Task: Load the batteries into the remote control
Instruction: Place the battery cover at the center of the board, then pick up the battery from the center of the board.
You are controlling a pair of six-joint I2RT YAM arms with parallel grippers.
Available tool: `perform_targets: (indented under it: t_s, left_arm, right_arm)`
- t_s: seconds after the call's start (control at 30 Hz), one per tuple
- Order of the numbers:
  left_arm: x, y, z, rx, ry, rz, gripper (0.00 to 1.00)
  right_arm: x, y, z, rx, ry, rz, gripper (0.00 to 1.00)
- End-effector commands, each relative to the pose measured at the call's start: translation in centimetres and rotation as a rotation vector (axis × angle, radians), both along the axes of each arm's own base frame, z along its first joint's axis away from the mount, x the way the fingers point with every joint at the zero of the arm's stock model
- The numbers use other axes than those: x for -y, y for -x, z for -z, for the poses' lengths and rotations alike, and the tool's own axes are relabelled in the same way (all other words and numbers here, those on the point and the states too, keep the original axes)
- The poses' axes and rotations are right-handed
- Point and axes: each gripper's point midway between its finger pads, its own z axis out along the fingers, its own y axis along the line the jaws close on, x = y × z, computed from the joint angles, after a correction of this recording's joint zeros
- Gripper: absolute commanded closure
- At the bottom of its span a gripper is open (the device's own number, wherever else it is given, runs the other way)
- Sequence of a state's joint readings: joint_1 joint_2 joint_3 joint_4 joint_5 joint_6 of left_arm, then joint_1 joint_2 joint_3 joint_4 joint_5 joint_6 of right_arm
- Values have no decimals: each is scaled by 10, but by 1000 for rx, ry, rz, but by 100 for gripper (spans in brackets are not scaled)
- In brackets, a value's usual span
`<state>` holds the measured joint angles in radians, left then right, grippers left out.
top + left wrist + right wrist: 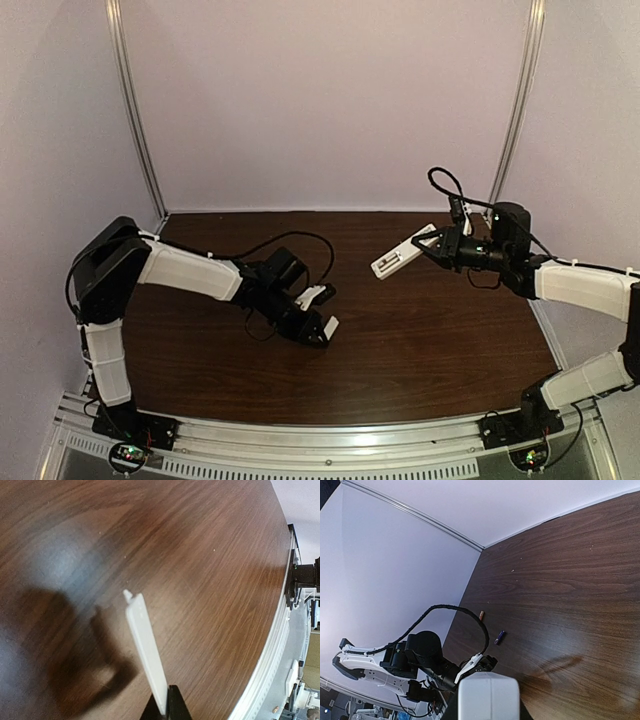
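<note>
Top external view: right gripper [428,244] holds the remote control [398,258]; left gripper [166,705] pinches a thin white cover [144,645]

The left arm rises to an elbow at the far left, then reaches right. The left tool [320,312] sits low over the counter [430,340], clamped on a thin white cover piece [145,650]. The right arm stretches leftward, and the right tool [432,243] grips the remote control [403,252] by one end.
</note>
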<state>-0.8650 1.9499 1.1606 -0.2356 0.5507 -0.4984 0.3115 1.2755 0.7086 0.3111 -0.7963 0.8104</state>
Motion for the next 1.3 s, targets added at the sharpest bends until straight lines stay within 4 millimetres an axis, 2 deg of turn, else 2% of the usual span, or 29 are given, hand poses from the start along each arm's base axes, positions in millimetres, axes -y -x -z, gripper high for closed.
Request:
perform_targets:
  t_s: [0.0, 0.13, 0.4, 0.57, 0.7, 0.8, 0.9, 0.97, 1.07, 1.27]
  left_arm:
    - [1, 11, 14, -71, 10, 23, 95]
    - [-1, 11, 20, -88, -7, 15, 84]
    - [-21, -5, 30, -59, -102, -58, 76]
    - [-29, -20, 16, 23, -134, -99, 73]
    - [-36, -38, -13, 116, -113, -129, 64]
    - [-58, -65, -46, 227, -125, -202, 51]
    - [-94, -94, -63, 268, -149, -297, 44]
    - [-118, -112, -67, 278, -184, -353, 44]
    - [-136, -127, -66, 318, -252, -380, 45]
    - [-143, -140, -56, 338, -357, -361, 50]
  right_arm:
    - [1, 2, -3, 24, -10, -13, 100]
    - [1, 3, 0, 16, -8, -14, 100]
    - [-2, 4, 0, 21, -15, -40, 100]
    - [-5, 10, -4, 44, -30, -74, 100]
    - [-6, 14, -3, 51, -33, -94, 100]
    - [-6, 15, 1, 49, -22, -94, 100]
    - [-4, 15, 4, 46, -2, -88, 100]
    - [-4, 14, 8, 41, 15, -86, 100]
    - [-3, 13, 12, 37, 41, -83, 100]
    - [-3, 13, 20, 22, 72, -83, 100]
